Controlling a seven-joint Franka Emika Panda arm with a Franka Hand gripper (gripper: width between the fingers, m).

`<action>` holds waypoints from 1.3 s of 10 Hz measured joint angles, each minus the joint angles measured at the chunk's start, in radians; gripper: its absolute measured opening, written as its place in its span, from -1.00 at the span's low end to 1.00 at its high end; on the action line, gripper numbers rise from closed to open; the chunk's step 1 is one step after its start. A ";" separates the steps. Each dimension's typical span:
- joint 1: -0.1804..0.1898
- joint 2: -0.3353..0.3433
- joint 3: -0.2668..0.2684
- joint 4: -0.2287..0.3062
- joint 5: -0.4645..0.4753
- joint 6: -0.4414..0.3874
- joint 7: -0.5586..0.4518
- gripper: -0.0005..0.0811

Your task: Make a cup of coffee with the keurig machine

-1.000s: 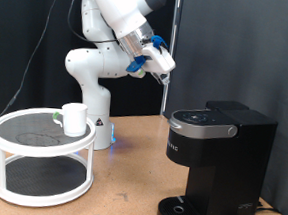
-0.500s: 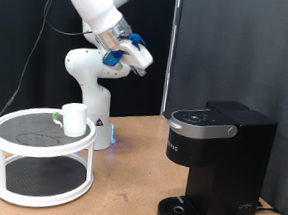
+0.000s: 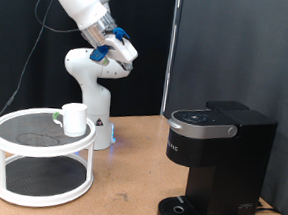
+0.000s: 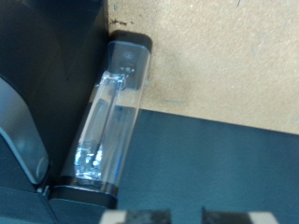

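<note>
The pincer (image 3: 128, 54) is hanging high in the air near the exterior view's top, left of centre, above the arm's white base (image 3: 90, 93) and well apart from everything on the bench (image 3: 128, 177). Nothing is showing between its fingers, but whether it is released or clenched I cannot tell from these pictures.

The cup (image 3: 74, 119) is sitting upright on the top tier of a round white two-level stand (image 3: 40, 155) at the exterior view's left, with its green-marked handle showing. The coffee machine (image 3: 215, 163) is standing on the bench at the exterior view's right, lid down, its round drip base (image 3: 181, 209) carrying no cup.

The wrist view is looking down on the machine's black body (image 4: 47, 84) and a clear water tank (image 4: 110, 117) fixed to its side, with the wooden bench (image 4: 224, 56) beyond.
</note>
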 joint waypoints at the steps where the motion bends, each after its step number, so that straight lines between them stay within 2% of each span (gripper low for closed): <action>1: -0.014 -0.020 -0.016 -0.006 -0.021 -0.025 -0.016 -0.99; 4: -0.085 -0.087 -0.055 -0.037 -0.068 -0.048 -0.019 -0.99; 7: -0.148 -0.129 -0.102 -0.046 -0.112 -0.103 -0.020 -0.99; 8: -0.147 -0.129 -0.100 -0.047 -0.112 -0.102 -0.020 -0.99; 10: -0.147 -0.129 -0.111 -0.047 -0.144 -0.105 -0.082 -0.99; 13: -0.154 -0.117 -0.184 -0.031 -0.218 -0.168 -0.145 -0.99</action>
